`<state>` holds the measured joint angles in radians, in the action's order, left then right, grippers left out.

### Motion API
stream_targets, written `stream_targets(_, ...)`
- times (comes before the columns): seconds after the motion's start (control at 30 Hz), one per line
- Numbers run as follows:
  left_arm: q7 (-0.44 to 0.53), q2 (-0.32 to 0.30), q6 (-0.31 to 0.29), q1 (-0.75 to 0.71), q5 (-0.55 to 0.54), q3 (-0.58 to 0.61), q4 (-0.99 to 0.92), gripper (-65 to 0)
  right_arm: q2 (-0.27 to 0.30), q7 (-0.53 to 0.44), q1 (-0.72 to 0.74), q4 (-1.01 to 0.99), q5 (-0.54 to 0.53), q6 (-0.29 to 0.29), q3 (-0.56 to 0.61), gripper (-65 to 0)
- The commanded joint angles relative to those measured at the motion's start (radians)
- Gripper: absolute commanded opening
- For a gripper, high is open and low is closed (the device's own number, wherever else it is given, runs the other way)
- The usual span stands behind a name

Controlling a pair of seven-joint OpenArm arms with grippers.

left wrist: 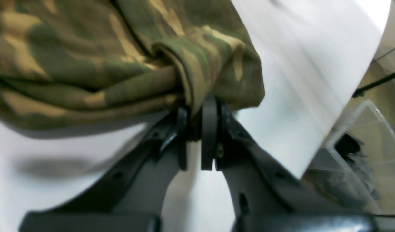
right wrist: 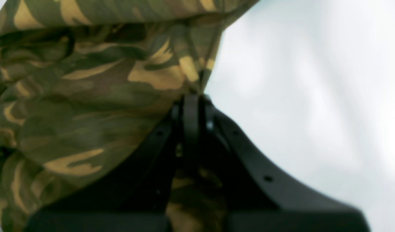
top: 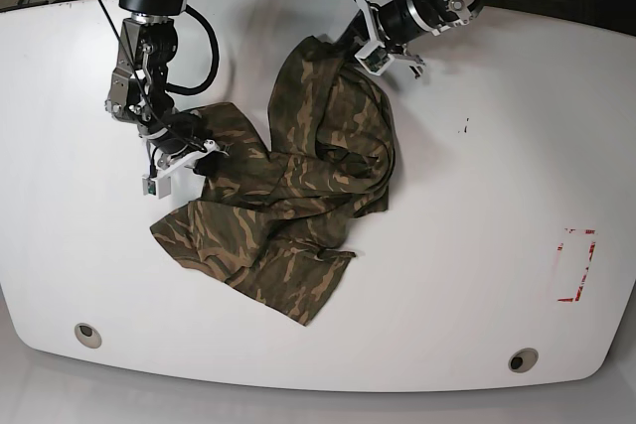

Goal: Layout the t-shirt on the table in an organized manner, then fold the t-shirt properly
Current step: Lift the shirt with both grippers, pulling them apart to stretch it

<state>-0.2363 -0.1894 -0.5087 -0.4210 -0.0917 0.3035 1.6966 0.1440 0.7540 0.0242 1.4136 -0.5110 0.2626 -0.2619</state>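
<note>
Still crumpled on the table [top: 477, 196], the t-shirt [top: 288, 206] was pinched by left hand [top: 370, 47] and right hand [top: 184, 151]; spreading and folding remained.

Both wrist views are blurred; my right gripper [right wrist: 191, 106] has its fingertips buried in the t-shirt [right wrist: 87, 96], which runs off the top and left edges. Beside the table [left wrist: 313, 80], a clear bin [left wrist: 358, 154] holds something dark I can't identify.
</note>
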Motion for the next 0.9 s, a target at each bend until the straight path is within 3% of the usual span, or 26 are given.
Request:
stream_targets(0.0,0.031,-0.002,0.005,0.004,-0.013,-0.045,0.058,-62.7,0.009,-0.018,-0.005,0.091,-0.011,0.004,-0.003,-65.0)
stream_targets(0.47,0.03,-0.066,-0.001,0.001,-0.015,-0.298,0.15,-62.7,0.012,-0.018,-0.016,0.249,-0.01,0.0,-0.003,-65.0)
stream_targets(0.87,0.03,-0.103,-0.001,0.124,-0.015,-0.505,0.191,-62.7,0.053,-0.018,-0.011,0.404,-0.01,0.0,-0.003,-65.0)
